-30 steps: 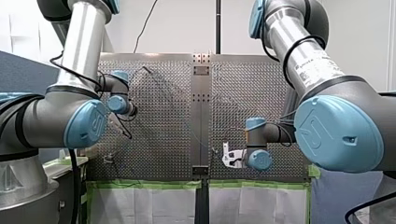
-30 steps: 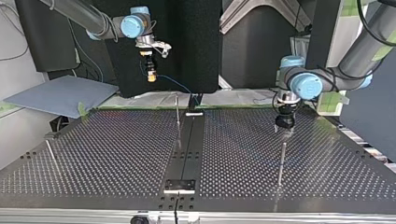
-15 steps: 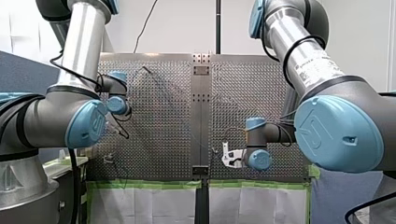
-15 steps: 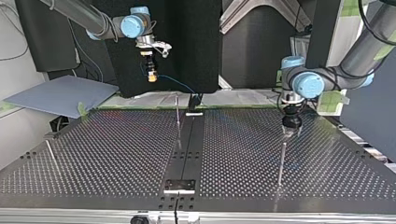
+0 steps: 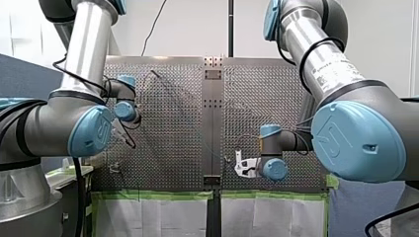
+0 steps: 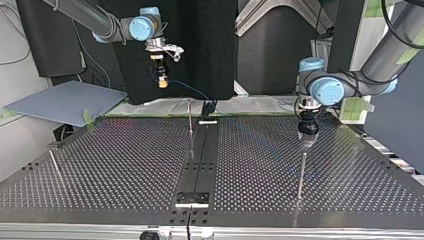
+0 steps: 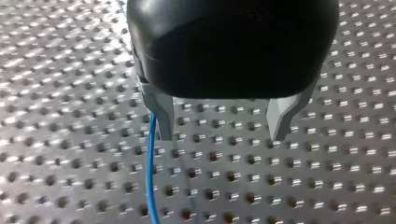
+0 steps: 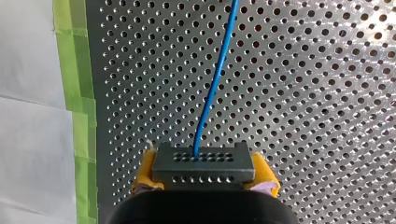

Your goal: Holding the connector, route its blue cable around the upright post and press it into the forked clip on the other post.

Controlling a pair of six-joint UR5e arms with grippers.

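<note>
Perforated metal table (image 6: 125, 165), edged by green tape (image 8: 70, 56) and white sheeting (image 8: 28, 116). My right gripper (image 8: 204, 181) clamps the black connector (image 8: 203, 163); its blue cable (image 8: 215, 84) passes beside my left gripper (image 7: 222, 135), whose fingers stand apart.

You're in a robotics lab: two industrial arms (image 5: 346, 133) flank a perforated metal table (image 6: 125, 165) set with thin upright posts (image 6: 300, 175). Green masking tape (image 8: 74, 70) edges the table beside the right gripper (image 8: 205, 175)'s jaws (white sheeting (image 8: 28, 140) beyond it), with black screens (image 6: 210, 45) standing behind and cables (image 5: 77, 197) hanging off the arms.
</note>
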